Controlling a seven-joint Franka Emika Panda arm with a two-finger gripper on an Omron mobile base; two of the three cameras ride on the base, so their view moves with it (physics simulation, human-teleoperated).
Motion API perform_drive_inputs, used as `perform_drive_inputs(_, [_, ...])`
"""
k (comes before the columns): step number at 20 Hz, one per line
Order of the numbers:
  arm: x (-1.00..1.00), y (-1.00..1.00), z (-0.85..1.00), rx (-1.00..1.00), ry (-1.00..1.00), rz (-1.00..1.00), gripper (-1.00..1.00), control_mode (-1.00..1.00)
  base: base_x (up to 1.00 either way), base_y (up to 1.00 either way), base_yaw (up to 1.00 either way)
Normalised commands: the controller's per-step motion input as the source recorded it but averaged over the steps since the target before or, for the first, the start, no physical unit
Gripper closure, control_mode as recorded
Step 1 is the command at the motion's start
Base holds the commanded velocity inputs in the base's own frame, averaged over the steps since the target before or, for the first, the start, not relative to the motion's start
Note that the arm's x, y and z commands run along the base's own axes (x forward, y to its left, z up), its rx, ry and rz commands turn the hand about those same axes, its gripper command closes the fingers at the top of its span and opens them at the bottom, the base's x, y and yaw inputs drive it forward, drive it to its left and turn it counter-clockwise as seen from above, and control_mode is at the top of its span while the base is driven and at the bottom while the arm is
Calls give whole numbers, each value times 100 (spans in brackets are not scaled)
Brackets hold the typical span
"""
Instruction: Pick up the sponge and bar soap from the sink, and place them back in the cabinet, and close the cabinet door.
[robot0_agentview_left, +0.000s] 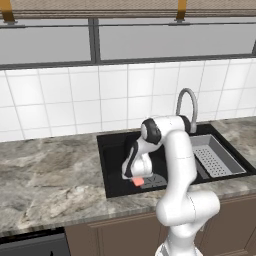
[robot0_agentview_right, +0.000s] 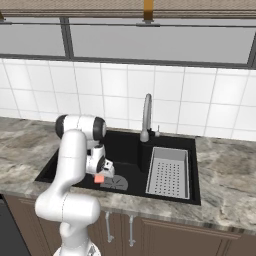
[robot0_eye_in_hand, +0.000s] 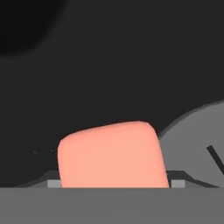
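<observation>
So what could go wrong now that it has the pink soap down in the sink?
The bar soap is rounded and sits between the gripper fingers, so it might slip out on lifting. The hand is low inside the sink, near its front wall; it could bump that wall or the faucet on the way up.

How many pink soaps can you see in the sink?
1. The bar soap sits low in the black sink, right at the gripper and beside the round drain. The arm blocks part of the basin, so something could be hidden.
</observation>
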Motion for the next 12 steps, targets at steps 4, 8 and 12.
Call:
perform_drive_inputs(4, [0, 0, 41, 0, 0, 0, 100, -100, 0, 0, 0])
perform_drive_inputs(8, [0, 0, 48, 0, 0, 0, 100, -100, 0, 0, 0])
perform_drive_inputs(12, [0, 0, 55, 0, 0, 0, 100, -100, 0, 0, 0])
